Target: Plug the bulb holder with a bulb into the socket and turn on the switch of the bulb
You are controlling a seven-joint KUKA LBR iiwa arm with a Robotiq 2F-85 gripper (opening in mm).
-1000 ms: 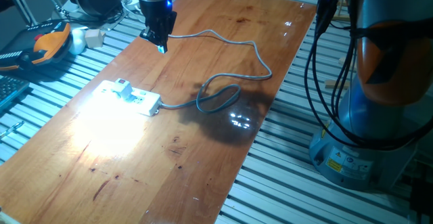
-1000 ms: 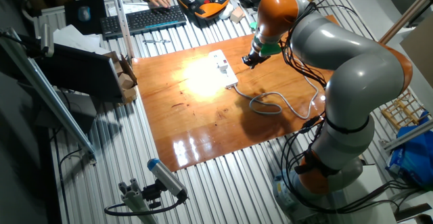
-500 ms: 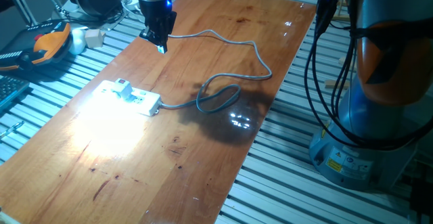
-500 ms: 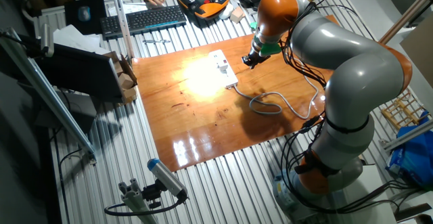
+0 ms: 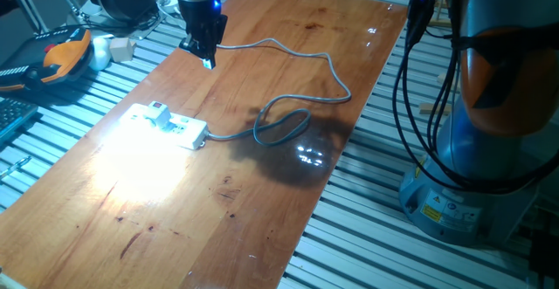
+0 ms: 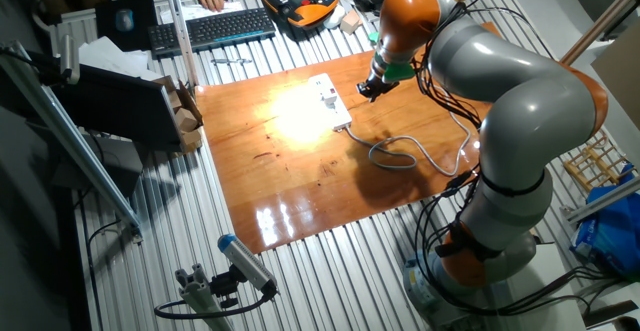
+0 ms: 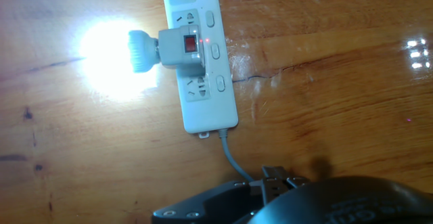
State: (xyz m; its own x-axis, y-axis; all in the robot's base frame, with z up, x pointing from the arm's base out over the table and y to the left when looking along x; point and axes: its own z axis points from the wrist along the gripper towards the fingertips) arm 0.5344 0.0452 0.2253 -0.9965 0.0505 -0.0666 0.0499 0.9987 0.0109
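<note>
In one fixed view the bulb holder (image 5: 158, 113) sits plugged into the socket (image 5: 169, 124), and the surface (image 5: 262, 184) beside the socket glows brightly. The gripper (image 5: 203, 51) hangs beyond the socket, well apart from it.

In the other fixed view its fingers are shut together.

In the hand view the holder's switch (image 7: 191, 44) shows red. The grey cable (image 7: 231, 158) leaves the socket toward the hand, so a low move could snag it.

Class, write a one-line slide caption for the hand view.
Lit bulb in its holder, plugged into the power strip on the wooden table.
</note>
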